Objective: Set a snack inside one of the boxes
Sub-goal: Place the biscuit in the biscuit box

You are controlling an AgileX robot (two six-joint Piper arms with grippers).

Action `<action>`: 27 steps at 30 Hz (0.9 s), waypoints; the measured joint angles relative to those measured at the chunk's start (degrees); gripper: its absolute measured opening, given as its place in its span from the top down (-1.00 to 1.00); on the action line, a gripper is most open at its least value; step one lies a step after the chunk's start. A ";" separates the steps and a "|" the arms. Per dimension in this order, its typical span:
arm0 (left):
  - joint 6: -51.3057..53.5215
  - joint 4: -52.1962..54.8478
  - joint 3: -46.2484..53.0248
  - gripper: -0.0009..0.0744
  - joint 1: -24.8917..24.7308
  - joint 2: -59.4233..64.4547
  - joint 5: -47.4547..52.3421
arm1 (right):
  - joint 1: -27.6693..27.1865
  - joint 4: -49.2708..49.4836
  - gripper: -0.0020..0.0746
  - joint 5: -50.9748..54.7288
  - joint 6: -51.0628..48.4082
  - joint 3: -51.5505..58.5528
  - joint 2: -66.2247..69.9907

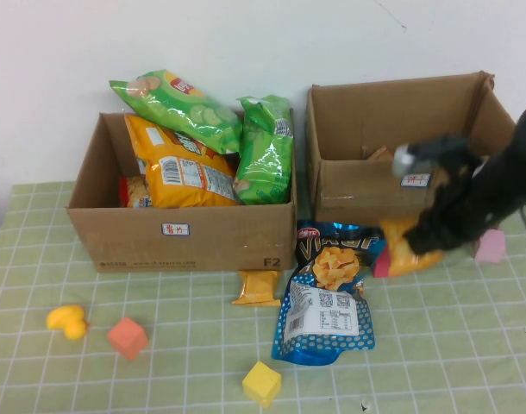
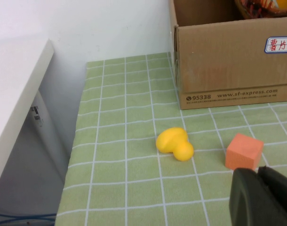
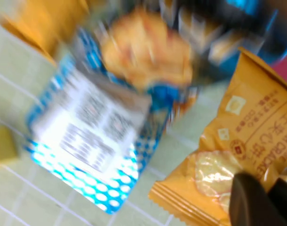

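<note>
My right gripper [image 1: 422, 240] is shut on an orange cracker packet [image 1: 407, 247] and holds it well above the table in front of the right box [image 1: 401, 185]. In the right wrist view the packet [image 3: 228, 165] hangs pinched between the dark fingers [image 3: 247, 200]. A blue chip bag [image 1: 328, 297] lies on the table beside it and also shows in the right wrist view [image 3: 91, 132]. The left box [image 1: 181, 233] is full of snack bags. My left gripper [image 2: 261, 197] is shut and empty above the table's left part, near the orange cube [image 2: 243, 150]; it is out of the high view.
A small orange packet [image 1: 259, 287] lies against the left box's front. A yellow toy [image 1: 67, 320], an orange cube [image 1: 127, 337] and a yellow cube [image 1: 261, 382] lie on the checked cloth. A pink block [image 1: 490, 247] sits at the right. The table's left edge [image 2: 80, 141] drops off.
</note>
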 joint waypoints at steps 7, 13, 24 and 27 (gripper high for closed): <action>0.00 0.00 0.00 0.98 0.00 0.00 0.00 | 0.00 0.00 0.91 -0.57 -1.02 0.00 -14.19; 0.00 0.00 0.00 0.98 0.00 0.00 0.00 | 0.00 0.00 0.91 -7.31 -1.74 0.00 -17.60; 0.00 0.00 0.00 0.98 0.00 0.00 0.00 | 0.00 1.28 0.84 -35.83 -2.11 -1.18 -9.69; 0.00 0.00 0.00 0.98 0.00 0.00 0.00 | -0.24 1.51 0.51 -36.21 -2.35 -4.50 -4.69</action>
